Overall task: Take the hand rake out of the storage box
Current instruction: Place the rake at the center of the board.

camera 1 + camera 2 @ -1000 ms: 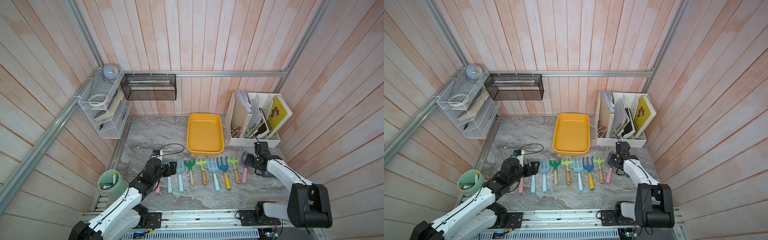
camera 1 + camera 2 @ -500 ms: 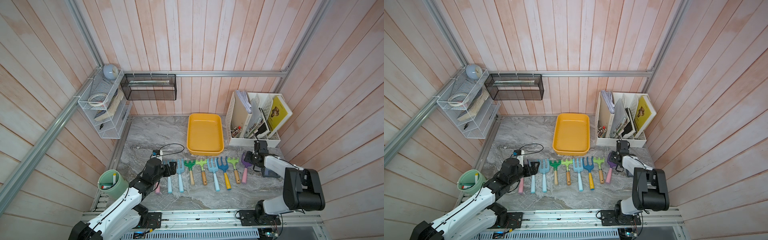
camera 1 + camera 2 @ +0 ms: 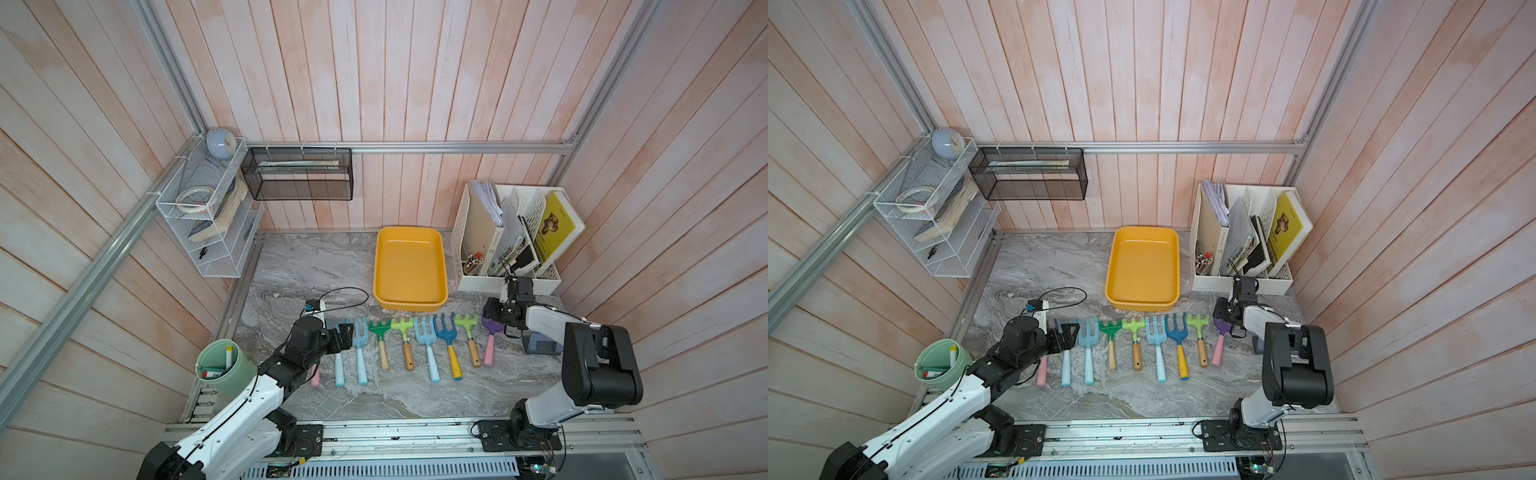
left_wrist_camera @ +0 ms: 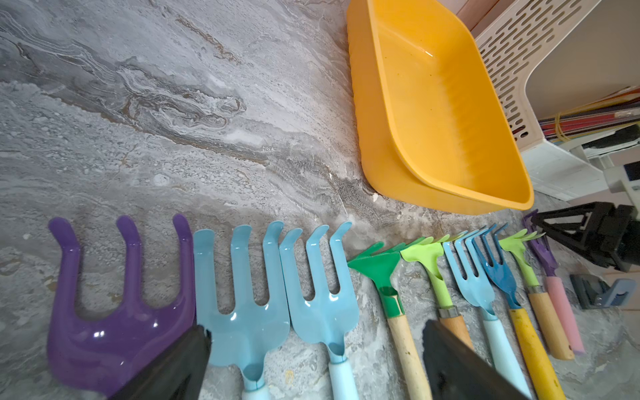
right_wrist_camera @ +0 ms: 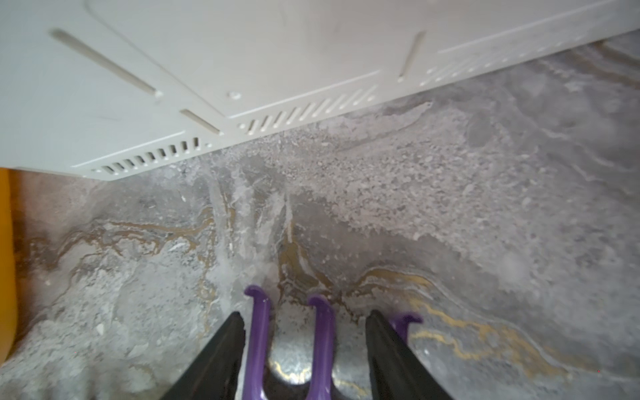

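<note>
Purple tines show between the half-open jaws of the right claw [image 5: 304, 317], set low over the head of the purple hand rake [image 3: 490, 343]; we cannot confirm a grip. The rake lies on the worktop [image 3: 299, 266] outside the empty storage box [image 3: 409, 266], ending the row of rakes, tines pointing away from the robot, pink handle toward it. We judge the right arm nearer, with the wide-open left claw [image 3: 340, 336] at the row's far end.

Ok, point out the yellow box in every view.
Top views: box mid-table, just behind the rakes, in both.
Left wrist: beyond the rakes, beside the organizer, box at.
Right wrist: only an orange sliver at the picture's edge.
Shared landmark: the white organizer next to it, seen in all four.
</note>
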{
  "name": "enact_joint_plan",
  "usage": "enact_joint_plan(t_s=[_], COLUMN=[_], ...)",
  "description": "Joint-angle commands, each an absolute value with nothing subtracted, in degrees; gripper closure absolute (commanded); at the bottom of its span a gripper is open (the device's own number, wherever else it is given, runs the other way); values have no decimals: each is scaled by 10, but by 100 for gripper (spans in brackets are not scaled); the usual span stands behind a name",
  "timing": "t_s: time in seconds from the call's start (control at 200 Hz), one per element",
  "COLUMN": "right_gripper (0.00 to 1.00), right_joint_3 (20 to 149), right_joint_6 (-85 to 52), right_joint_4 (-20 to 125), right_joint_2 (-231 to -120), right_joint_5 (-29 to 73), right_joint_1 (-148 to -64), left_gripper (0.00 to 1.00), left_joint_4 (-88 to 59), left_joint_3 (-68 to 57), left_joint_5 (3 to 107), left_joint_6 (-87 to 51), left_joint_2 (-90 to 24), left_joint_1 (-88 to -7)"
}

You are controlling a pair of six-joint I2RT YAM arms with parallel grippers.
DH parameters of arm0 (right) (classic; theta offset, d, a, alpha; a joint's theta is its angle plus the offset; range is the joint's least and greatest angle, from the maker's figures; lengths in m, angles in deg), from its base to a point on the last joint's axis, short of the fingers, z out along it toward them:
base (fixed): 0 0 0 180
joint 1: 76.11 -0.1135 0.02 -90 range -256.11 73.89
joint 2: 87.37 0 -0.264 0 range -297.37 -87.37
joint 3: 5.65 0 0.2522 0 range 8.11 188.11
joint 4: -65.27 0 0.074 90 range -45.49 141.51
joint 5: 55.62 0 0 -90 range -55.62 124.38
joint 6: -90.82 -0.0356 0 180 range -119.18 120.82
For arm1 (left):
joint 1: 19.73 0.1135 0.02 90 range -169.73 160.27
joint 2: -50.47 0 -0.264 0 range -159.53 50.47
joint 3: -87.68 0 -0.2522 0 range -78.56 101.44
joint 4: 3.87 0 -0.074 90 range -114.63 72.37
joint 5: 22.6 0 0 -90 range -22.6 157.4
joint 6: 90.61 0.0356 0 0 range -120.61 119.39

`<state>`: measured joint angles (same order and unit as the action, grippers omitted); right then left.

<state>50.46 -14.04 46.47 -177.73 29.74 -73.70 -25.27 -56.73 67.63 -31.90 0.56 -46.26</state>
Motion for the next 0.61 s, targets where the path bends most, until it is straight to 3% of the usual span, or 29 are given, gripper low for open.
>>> enact_joint_plan(t_s=[0.0,0.07,0.225,0.6], right_gripper=[43,46,65,67], right_joint_3=[524,533,547,550], right_joint_6=[-119,-117,-114,-86], right_joint_4=[471,464,448,429], right_joint_2=[-1802,-1815,-1830,-1821], right_joint_5=[252,244,255,290], right_joint_1=[-734,-735,-734,-734], left_gripper=[0,0,0,0], left_joint_4=[-242,-242,-242,-240], left_joint_3=[-575,-575,-575,-575], left_joint_5=[675,675,676,675], left_joint_6=[-322,-322,-322,-322], left_joint_2=[10,10,9,7], left_joint_1=[-459,-459,-460,-459])
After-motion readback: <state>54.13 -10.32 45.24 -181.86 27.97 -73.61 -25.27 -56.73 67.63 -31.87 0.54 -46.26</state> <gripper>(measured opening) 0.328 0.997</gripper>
